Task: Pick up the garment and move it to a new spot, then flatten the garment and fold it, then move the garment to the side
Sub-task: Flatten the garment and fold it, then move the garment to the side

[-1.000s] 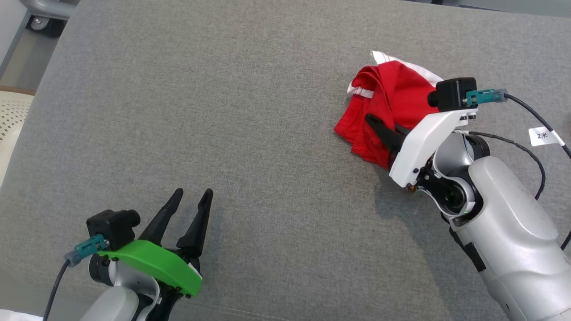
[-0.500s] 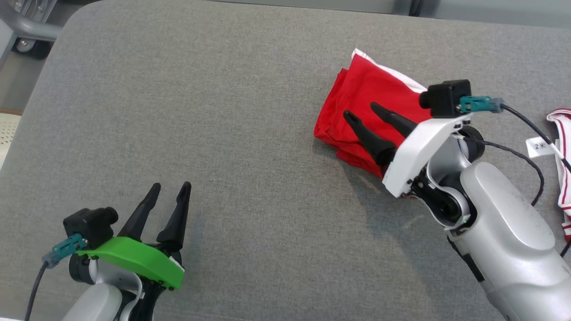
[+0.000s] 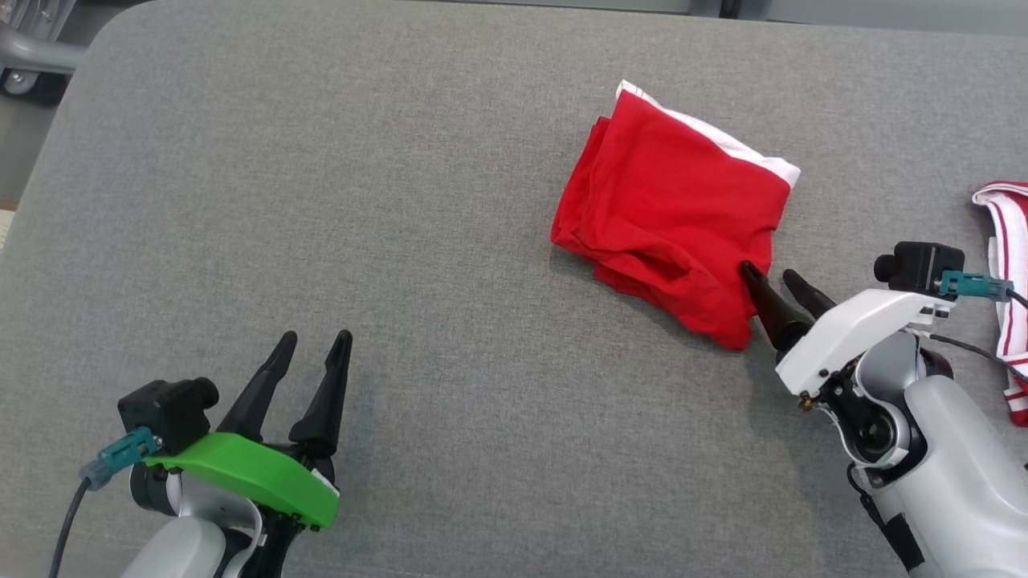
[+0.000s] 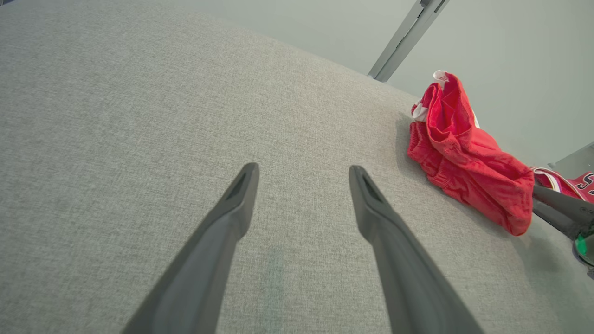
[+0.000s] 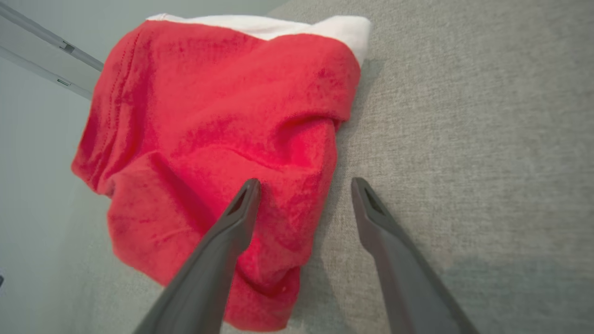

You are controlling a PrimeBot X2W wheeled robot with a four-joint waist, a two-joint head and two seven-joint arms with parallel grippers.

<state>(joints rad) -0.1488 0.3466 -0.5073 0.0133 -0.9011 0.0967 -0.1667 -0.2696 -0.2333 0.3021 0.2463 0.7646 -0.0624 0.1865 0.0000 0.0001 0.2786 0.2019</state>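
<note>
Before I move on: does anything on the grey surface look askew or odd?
The red garment lies in a rumpled, uneven fold, with white trim poking out along its far edge. Nothing looks spilled or damaged.

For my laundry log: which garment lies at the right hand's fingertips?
The plain red garment with a white band, at the fingertips of the open right hand; the striped garment lies apart, far right in the head view.

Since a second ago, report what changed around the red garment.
The right gripper let go of the red garment, opened and drew back toward the robot; its fingertips now sit at the garment's near edge. The garment settled flatter on the grey surface. The left gripper stayed open and apart from it.
</note>
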